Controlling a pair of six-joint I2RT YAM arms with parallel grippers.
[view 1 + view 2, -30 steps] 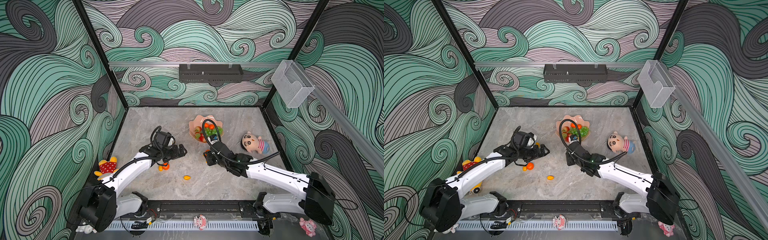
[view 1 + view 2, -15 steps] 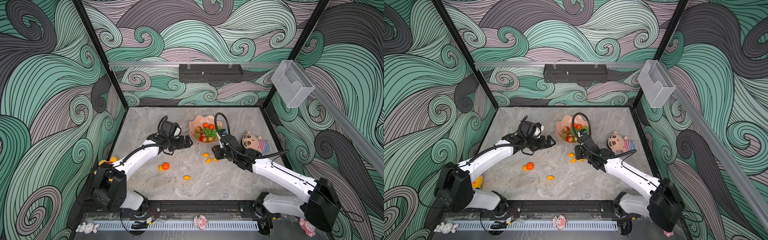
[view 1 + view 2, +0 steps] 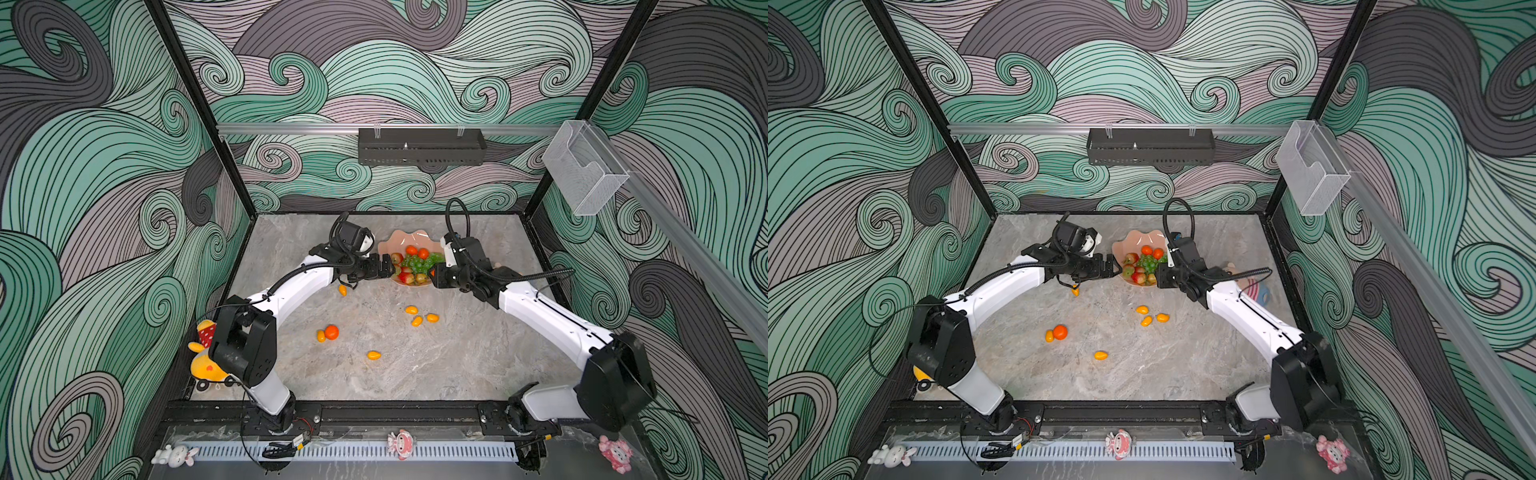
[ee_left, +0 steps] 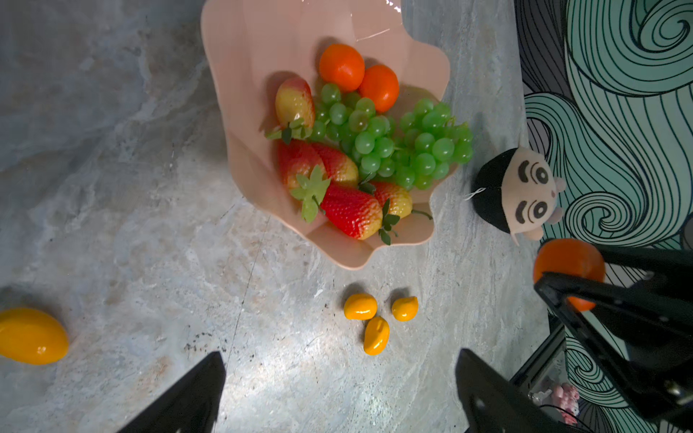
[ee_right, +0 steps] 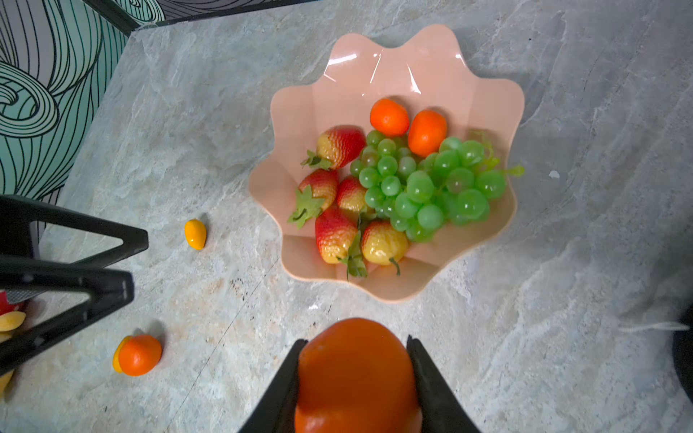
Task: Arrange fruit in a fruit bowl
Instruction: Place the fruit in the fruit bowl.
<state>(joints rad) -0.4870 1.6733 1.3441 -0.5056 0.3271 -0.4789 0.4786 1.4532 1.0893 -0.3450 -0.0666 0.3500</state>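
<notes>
The right tool [image 5: 356,341] clamps a tangerine [image 5: 356,378] just beside the fruit bowl [image 5: 393,67]; in both top views the tool body hides most of that fruit. The left tool [image 4: 341,356] stands wide with nothing between its fingers [image 4: 187,405], which the frame edge cuts off. The bowl, at the rear of the worktop [image 3: 415,374], holds grapes [image 5: 431,187], strawberries [image 5: 333,232] and two tangerines [image 5: 389,117]. The right arm covers most of a plush doll [image 3: 1260,289] in both top views.
</notes>
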